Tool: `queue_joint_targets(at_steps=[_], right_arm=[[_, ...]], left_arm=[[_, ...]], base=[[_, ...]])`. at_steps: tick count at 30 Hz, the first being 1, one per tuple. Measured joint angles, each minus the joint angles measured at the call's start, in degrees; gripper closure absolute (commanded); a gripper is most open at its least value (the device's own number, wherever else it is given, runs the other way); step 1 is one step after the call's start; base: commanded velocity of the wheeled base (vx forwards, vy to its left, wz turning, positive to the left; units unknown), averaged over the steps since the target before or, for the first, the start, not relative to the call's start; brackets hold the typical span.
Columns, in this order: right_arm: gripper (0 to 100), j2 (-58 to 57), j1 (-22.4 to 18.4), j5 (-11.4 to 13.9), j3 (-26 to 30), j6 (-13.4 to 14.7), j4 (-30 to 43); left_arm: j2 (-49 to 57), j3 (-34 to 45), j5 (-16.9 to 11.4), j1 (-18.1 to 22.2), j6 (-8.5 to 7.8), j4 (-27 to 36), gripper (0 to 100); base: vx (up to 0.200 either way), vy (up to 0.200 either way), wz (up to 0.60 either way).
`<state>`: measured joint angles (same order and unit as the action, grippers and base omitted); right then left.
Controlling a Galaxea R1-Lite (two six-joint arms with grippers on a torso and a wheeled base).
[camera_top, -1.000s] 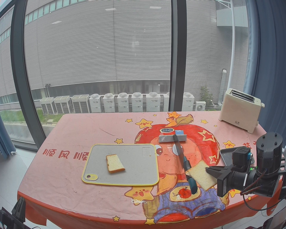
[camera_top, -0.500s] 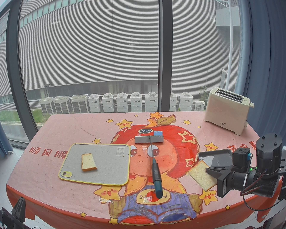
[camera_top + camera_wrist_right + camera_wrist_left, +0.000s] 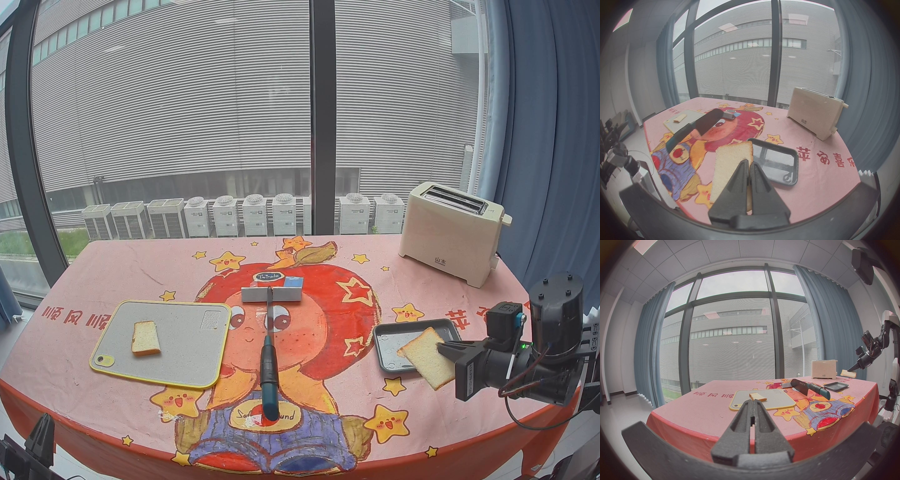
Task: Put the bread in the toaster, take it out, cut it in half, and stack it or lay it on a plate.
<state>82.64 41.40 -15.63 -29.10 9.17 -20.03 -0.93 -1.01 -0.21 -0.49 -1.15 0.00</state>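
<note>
Well, the toaster (image 3: 451,231) stands well beyond my right gripper (image 3: 442,349), and the tray (image 3: 390,340) lies below, just ahead of its jaws. They pinch one edge of the bread slice (image 3: 428,357), held tilted. I'd level it over the tray's middle before releasing. My left gripper (image 3: 752,405) is closed on nothing.

The table (image 3: 156,269) carries a pink cloth printed with stars and a large cartoon figure (image 3: 300,325) at its centre. A small grey-and-blue block (image 3: 253,294) lies on the table, at mid-width toward the far edge. A floor-to-ceiling window (image 3: 187,125) stands directly behind the table, with a dark vertical post (image 3: 322,125) behind the far edge. A blue curtain (image 3: 550,156) hangs beyond the table's far right corner. Outside, beyond the table, a row of air-conditioning units (image 3: 250,215) fronts a grey ribbed facade (image 3: 187,75)
</note>
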Motion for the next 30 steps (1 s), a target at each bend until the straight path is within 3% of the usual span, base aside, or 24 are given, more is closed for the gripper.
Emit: queue_joint_targets(at_steps=[8, 17, 24, 30], right_arm=[[100, 1.5, -0.8, -2.1, -1.9, 4.3, 0.0], [100, 2.9, -1.7, -2.3, -3.3, 5.9, 0.0], [100, 5.3, -3.3, -2.6, -6.2, 12.9, 0.6], [100, 8.6, -4.0, -2.7, -7.2, 13.4, 0.1]], left_arm=[[0.0, 0.0, 0.0, 0.0, 0.0, 0.0, 100], [0.0, 0.0, 0.0, 0.0, 0.0, 0.0, 100], [0.0, 0.0, 0.0, 0.0, 0.02, 0.0, 100], [0.0, 0.0, 0.0, 0.0, 0.0, 0.0, 100]], base=[[0.0, 0.0, 0.0], [0.0, 0.0, 0.0], [0.0, 0.0, 0.0], [0.0, 0.0, 0.0]])
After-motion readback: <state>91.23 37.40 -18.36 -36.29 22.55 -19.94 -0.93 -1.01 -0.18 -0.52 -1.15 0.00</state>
